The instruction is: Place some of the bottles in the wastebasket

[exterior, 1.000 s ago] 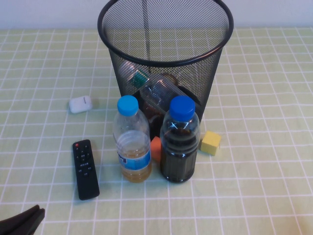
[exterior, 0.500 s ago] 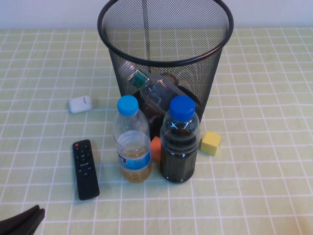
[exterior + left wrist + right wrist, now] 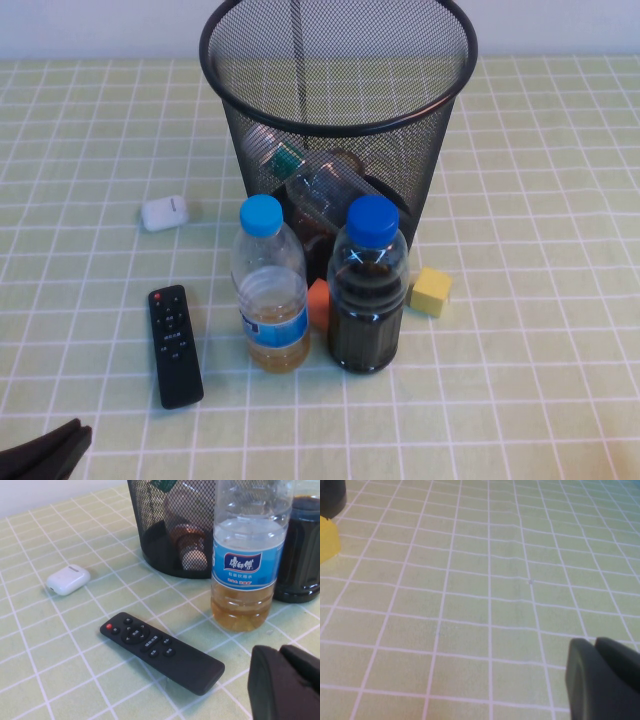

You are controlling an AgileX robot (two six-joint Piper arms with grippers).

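The two blue-capped bottles point(image 3: 325, 190) still stood in front of the wastebasket point(image 3: 338, 120) at the far middle of the table point(image 3: 540, 300), so the job did not look finished. The left hand point(image 3: 287, 682) sat closed and empty raised over the table at the near left; the right hand point(image 3: 602, 677), also closed on nothing, rested near the right edge. Staying parked would only mean leaving the blue-capped bottles point(image 3: 320, 285) standing.
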